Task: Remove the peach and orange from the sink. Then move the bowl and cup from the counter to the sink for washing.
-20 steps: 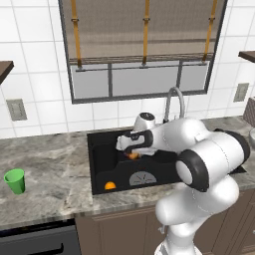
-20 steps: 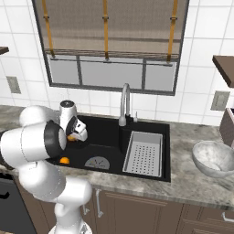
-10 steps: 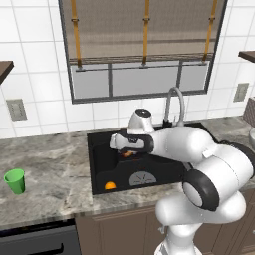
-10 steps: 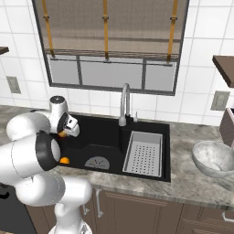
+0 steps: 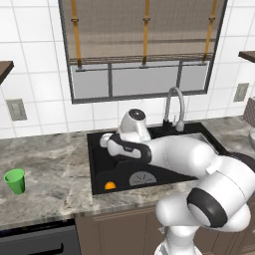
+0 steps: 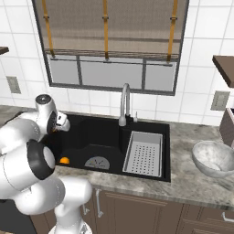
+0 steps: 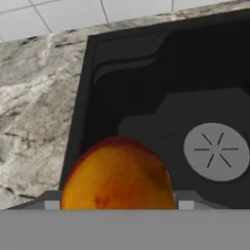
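Observation:
In the hand view the mottled reddish-orange peach (image 7: 117, 173) sits between my gripper's (image 7: 118, 204) two finger tips, held above the left part of the black sink (image 7: 146, 73). From the left base view the gripper (image 5: 105, 142) hangs over the sink's (image 5: 99, 167) left part. The plain orange (image 5: 110, 185) lies on the basin floor at the front left, also seen as the orange (image 6: 65, 160) in the right base view. The green cup (image 5: 15, 181) stands on the counter far left. The whitish bowl (image 6: 215, 158) rests on the counter right of the sink (image 6: 100, 137).
A grey drain plate (image 7: 216, 151) lies in the basin floor. A silver faucet (image 6: 124, 103) rises behind the sink, and a grey perforated insert (image 6: 145, 153) fills its right half. Marble counter (image 7: 34, 112) runs left of the rim, with tiled wall behind.
My hand has carried the peach leftward across the sink, from over the middle of the basin to its left part. The orange, cup and bowl have not moved.

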{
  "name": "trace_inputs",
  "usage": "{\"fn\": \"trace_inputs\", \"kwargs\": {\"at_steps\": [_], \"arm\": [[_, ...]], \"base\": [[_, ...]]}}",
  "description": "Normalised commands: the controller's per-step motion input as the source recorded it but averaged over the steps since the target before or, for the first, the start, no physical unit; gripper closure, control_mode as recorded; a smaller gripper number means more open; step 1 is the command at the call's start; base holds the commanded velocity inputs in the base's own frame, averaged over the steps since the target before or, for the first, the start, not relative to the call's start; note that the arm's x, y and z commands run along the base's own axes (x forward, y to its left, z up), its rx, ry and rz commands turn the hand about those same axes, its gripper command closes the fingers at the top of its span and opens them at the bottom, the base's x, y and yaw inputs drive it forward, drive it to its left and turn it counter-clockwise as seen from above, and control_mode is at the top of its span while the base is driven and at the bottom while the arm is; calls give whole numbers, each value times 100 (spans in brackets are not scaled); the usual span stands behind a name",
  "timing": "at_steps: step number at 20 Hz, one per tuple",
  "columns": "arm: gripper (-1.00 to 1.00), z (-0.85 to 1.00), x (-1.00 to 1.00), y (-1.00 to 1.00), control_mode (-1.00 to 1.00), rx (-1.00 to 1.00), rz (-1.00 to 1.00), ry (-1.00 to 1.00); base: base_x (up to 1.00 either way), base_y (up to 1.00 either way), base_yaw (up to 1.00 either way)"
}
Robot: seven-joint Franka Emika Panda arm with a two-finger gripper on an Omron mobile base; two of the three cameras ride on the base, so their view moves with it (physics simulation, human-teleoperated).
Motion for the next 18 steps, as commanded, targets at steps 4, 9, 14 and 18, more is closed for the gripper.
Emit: {"fn": "trace_inputs", "kwargs": {"at_steps": [4,9,14,18], "arm": [[100,11,-5,46,-100,-3,4,-17],[100,11,-2,47,-100,-3,4,-7],[100,15,0,44,-100,-2,5,0],[100,16,0,43,-100,0,4,0]], "base": [[0,0,0],[0,0,0],[0,0,0],[0,0,0]]}}
